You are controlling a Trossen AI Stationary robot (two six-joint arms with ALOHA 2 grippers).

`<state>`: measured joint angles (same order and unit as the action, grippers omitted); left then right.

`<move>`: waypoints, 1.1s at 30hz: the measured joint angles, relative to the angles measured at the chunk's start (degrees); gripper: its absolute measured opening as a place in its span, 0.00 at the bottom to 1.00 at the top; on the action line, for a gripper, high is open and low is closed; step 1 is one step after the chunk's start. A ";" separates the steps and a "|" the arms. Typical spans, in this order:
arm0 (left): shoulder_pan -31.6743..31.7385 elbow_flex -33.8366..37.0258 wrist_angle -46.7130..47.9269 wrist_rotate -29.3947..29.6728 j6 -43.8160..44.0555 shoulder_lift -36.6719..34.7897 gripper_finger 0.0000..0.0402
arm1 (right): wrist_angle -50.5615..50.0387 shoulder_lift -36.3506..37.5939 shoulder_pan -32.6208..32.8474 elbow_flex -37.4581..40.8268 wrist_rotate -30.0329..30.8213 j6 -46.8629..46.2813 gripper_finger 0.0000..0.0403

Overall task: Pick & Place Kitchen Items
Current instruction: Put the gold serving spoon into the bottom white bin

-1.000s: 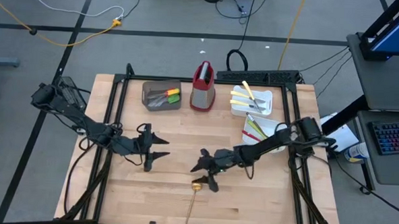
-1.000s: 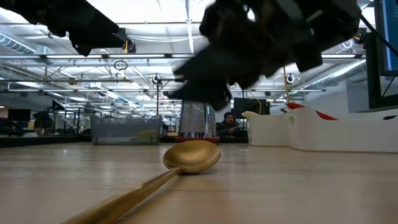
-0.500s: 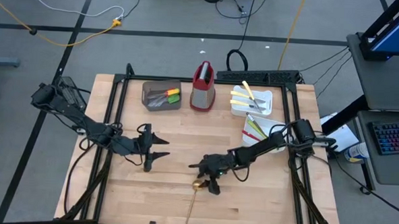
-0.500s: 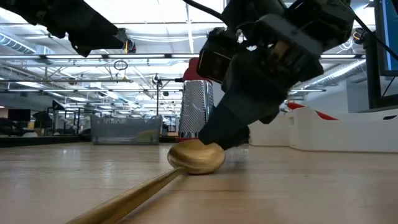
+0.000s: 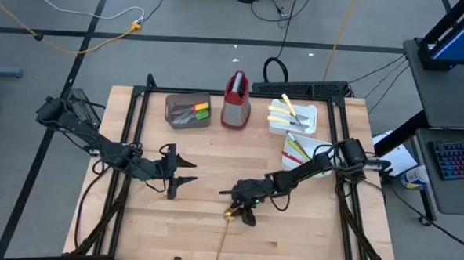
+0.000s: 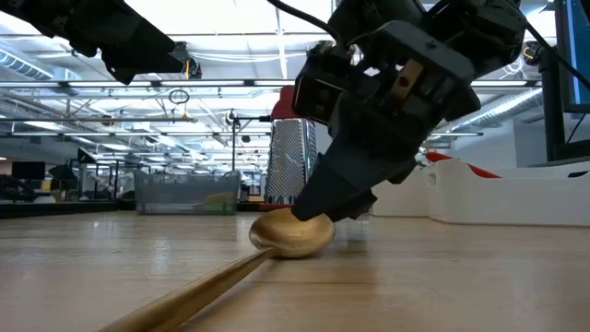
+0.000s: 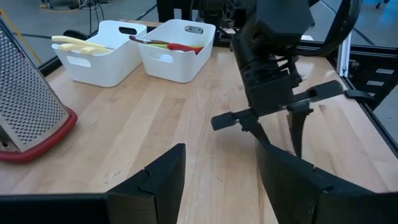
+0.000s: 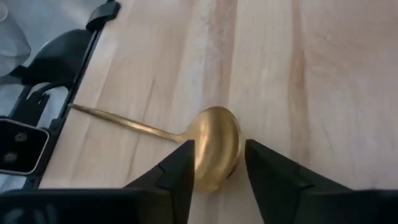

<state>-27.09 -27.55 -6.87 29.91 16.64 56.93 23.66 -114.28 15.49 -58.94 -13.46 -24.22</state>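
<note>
1. We saw the right tool (image 5: 239, 206) low over the pale wooden worktop (image 5: 305, 243), in the lower centre of the high view, with its two dark fingers (image 8: 176, 167) spread and straddling the bowl of the long-handled gold metal spoon (image 8: 212, 148).
2. The gold spoon lay flat on the worktop, its bowl (image 6: 291, 232) under the right tool's tip in the low view and its thin handle running toward the lower left of that frame; the fingers had not closed on it.
3. The left tool (image 5: 180, 175) hovered at centre left in the high view, released, its fingers (image 7: 161, 175) parted with nothing between them.
4. Along the top of the worktop stood a grey bin (image 5: 187, 110) with utensils, an upright red-and-steel grater (image 5: 235, 99) and two white trays (image 5: 292, 117) holding yellow-handled knives (image 5: 280, 113) and other utensils.
</note>
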 joint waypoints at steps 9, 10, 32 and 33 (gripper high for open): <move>0.00 0.00 0.17 -0.04 0.02 0.00 0.50 | 2.87 -3.18 -0.23 -0.04 -0.24 -1.20 0.19; 0.00 -0.02 0.17 -0.04 0.04 0.00 0.50 | 3.05 -3.30 -0.45 -0.06 -0.30 -0.82 0.16; 0.25 -0.02 -0.93 1.53 -3.33 0.00 0.50 | -5.57 3.01 -5.70 0.11 -1.49 3.29 0.01; 0.48 -0.02 -0.92 1.60 -3.22 0.00 0.50 | -6.48 3.95 -5.75 0.09 -0.94 4.19 0.01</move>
<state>-26.62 -27.57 -7.80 31.51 13.43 56.93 17.18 -110.33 9.74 -58.84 -14.40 -20.03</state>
